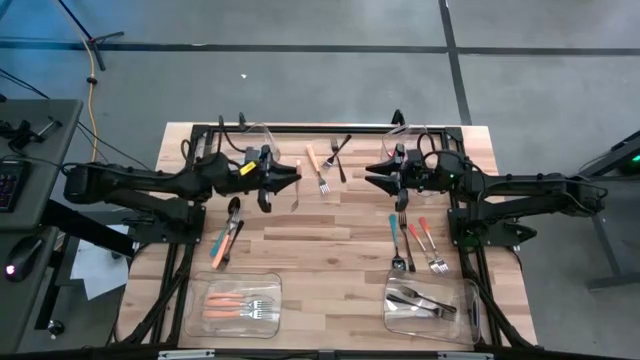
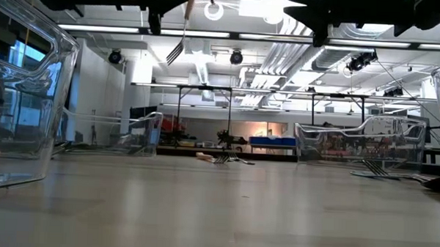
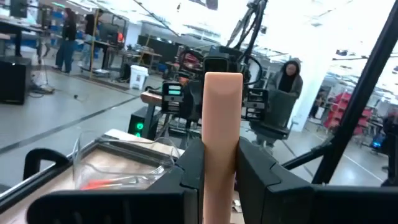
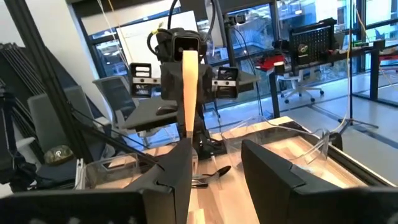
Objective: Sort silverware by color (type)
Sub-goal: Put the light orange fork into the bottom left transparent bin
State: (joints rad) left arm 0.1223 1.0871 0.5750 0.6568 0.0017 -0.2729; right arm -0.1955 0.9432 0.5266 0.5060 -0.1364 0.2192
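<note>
Gripping an orange-handled fork point(image 3: 222, 143) aloft, our left gripper point(image 1: 283, 182) readies to sort it by colour; the right gripper point(image 1: 377, 175) hovers open-jawed, empty.

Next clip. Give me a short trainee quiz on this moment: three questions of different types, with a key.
1. Multiple choice: what does the left gripper hold?
A) a black spoon
B) a fork with a pale orange handle
C) nothing

2. True or false: the right gripper is clamped on a teal-handled spoon.

3. Fill in: the forks lying in the near-left bin have ___ handles.

Key:
1. B. It hangs tines down, lifted clear of the table.
2. False. Its fingers stand open with nothing between them.
3. Orange.
</note>
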